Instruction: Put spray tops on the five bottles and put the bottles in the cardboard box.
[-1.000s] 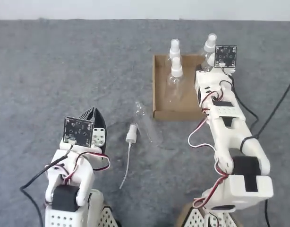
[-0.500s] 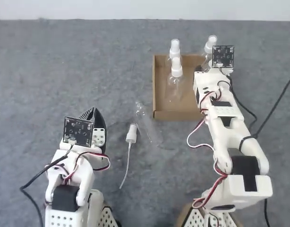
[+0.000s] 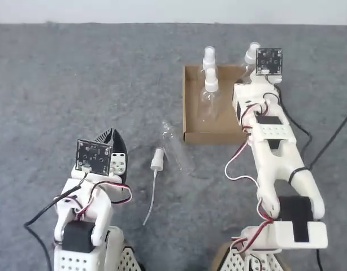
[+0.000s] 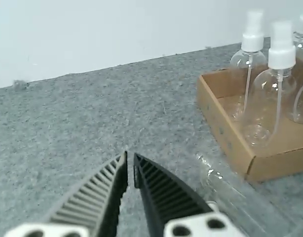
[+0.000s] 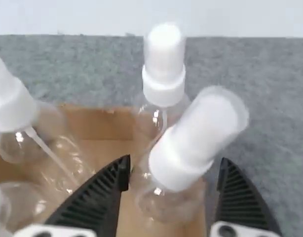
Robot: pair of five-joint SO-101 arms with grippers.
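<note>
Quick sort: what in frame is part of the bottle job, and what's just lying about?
Job:
- cardboard box
- capped bottles standing in it
- tilted capped bottle between the open right tool
- uncapped bottle lying outside the box
- loose spray top beside it
- left tool, shut

Lying about:
- grey mat
- arm cables
- white wall

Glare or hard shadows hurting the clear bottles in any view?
High view: even light, faint shadows; the capless bottle lying on the mat barely stands out. Left wrist view: small glints on its neck. Right wrist view: small highlights on the upright bottle, nothing washed out.
</note>
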